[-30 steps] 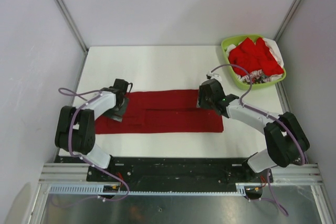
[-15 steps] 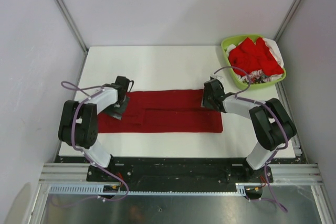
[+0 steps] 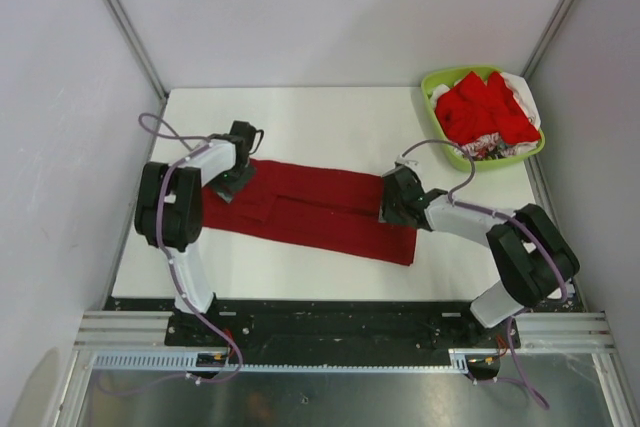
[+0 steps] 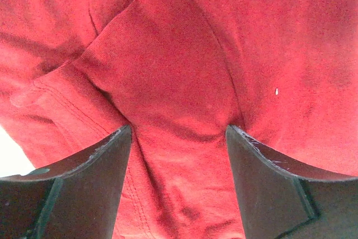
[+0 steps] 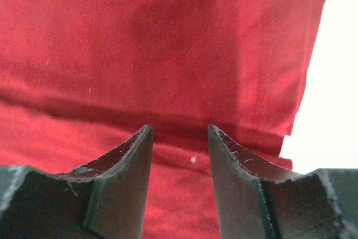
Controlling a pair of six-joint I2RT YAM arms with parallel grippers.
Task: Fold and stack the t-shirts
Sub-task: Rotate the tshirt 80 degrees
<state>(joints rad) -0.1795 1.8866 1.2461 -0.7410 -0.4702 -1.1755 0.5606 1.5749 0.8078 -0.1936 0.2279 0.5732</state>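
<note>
A plain dark crimson t-shirt, folded into a long strip, lies slanted across the table, left end farther back. My left gripper is at its far-left end. In the left wrist view the fingers dig into puckered crimson cloth bunched between them. My right gripper is at the strip's right end. Its fingers are spread over the cloth by a fold edge. Brighter red shirts with white and patterned fabric fill the basket.
The lime-green basket stands at the back right corner of the white table. Grey walls with metal posts enclose the table on three sides. A black and metal rail runs along the near edge.
The crimson strip has turned from lying straight to slanted. Its left end moved back with my left gripper, and its right end moved nearer with my right gripper.
</note>
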